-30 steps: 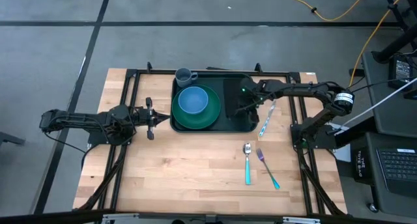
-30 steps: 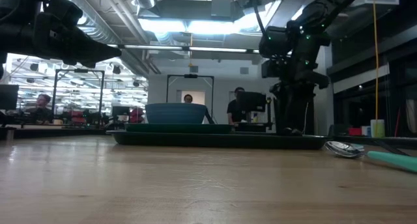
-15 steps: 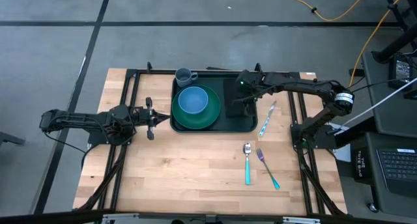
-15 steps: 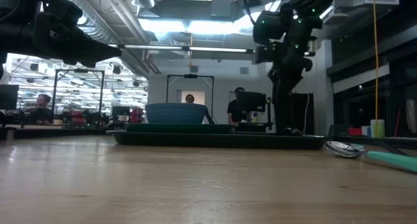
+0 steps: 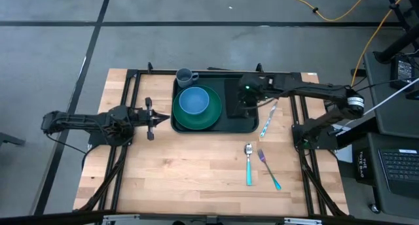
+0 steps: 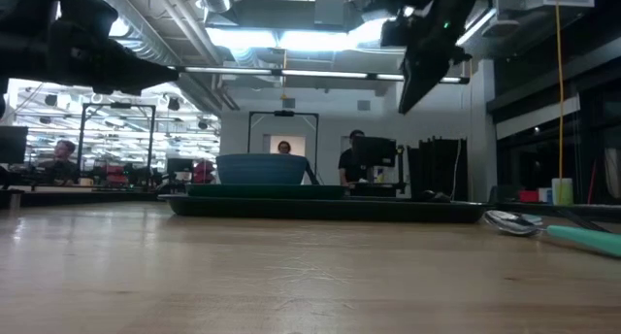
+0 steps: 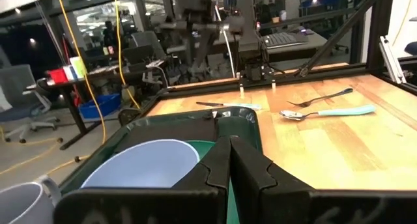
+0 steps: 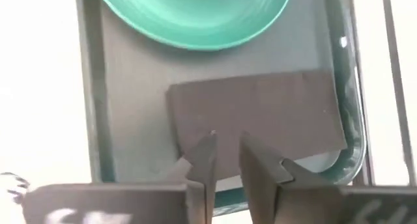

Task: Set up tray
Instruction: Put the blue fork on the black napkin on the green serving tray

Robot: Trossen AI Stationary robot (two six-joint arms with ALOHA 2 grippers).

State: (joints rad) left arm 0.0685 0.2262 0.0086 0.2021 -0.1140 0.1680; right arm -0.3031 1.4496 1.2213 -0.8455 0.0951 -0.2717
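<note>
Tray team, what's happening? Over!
Right gripper above napkin, holding nothing. Left gripper shut, waiting beside tray. Nothing in the way.

The high view looks straight down from far above, taking in the whole table [image 5: 196, 166]. The low view sits at tabletop height, facing level across the wood toward the room at twelve o'clock, close to the surface. The left wrist view looks forward across the tray [image 7: 244, 123] from nearby. The right wrist view looks down on it from close above. All four share the tray.
</note>
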